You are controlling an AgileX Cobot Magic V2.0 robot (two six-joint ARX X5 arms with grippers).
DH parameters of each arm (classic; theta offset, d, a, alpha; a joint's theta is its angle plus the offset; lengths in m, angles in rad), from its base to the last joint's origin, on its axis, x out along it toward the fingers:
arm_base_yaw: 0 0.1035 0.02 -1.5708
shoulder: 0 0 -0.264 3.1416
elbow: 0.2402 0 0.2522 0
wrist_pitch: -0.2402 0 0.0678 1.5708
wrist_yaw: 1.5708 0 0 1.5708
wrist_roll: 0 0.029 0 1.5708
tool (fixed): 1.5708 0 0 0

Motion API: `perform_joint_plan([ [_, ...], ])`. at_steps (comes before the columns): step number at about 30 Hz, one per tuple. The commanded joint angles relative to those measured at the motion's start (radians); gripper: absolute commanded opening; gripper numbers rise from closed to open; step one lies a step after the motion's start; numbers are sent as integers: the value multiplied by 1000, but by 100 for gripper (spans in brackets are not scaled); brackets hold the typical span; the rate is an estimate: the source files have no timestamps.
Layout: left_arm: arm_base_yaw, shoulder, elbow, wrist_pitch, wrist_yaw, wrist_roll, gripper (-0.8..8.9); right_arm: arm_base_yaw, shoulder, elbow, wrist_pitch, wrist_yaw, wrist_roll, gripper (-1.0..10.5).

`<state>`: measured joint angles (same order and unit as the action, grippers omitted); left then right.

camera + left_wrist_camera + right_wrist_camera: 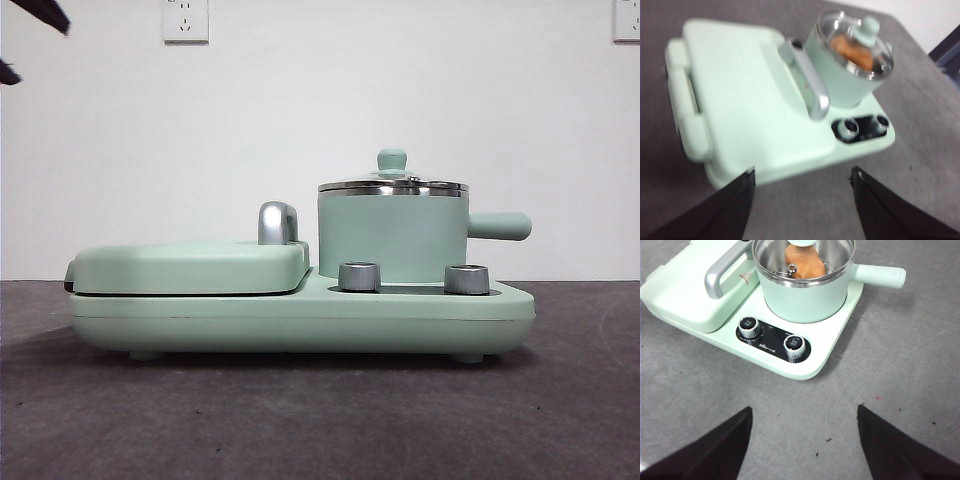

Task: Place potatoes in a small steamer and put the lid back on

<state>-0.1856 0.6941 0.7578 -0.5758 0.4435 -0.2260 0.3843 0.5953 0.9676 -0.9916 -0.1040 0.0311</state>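
The small steamer (392, 240) is a mint-green pot with a steel rim and a stubby side handle, standing on the right half of the green appliance. The glass lid (392, 185) with its green knob sits on the pot's rim. Through the glass, the orange-brown potatoes (805, 262) lie inside the steamer (805, 300); the left wrist view shows the potatoes (852, 50) under the lid (875, 30) too. My left gripper (802, 177) hangs open above the table, in front of the appliance. Nearer the knobs, my right gripper (805, 412) is also open and holds nothing.
A flat mint-green griddle cover (190, 265) with a chrome handle (278, 222) fills the appliance's left half. Two silver knobs (360, 276) (467, 279) stand in front of the pot. Black arm tips (40, 12) show at the top left corner. Grey table surrounds the base (300, 325).
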Motion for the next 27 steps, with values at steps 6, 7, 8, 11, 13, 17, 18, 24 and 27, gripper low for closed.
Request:
perform_joint_plan([
  [6,-2,-53,8,-32,7,-3,5,4,-3,8,23,-1,10,18],
  [7,-2,-58,10,-35,7,-4,6,4,-3,9,28,-6,11,18],
  [8,-2,-65,11,-45,7,-2,6,5,-3,9,25,-5,10,19],
  [11,-2,-82,11,-43,6,1,6,5,-6,9,23,0,10,19],
  [13,-2,-90,11,-36,6,1,6,5,-9,9,23,0,10,19],
  [17,-2,-99,12,-31,6,1,6,5,-10,9,23,0,10,19],
  [18,-2,-100,12,-30,6,1,6,5,-9,9,23,-1,10,19],
  [24,1,-109,10,-33,3,21,6,5,-9,9,23,0,10,19],
  [27,16,-184,-80,82,-41,117,6,5,-9,9,23,0,10,19],
])
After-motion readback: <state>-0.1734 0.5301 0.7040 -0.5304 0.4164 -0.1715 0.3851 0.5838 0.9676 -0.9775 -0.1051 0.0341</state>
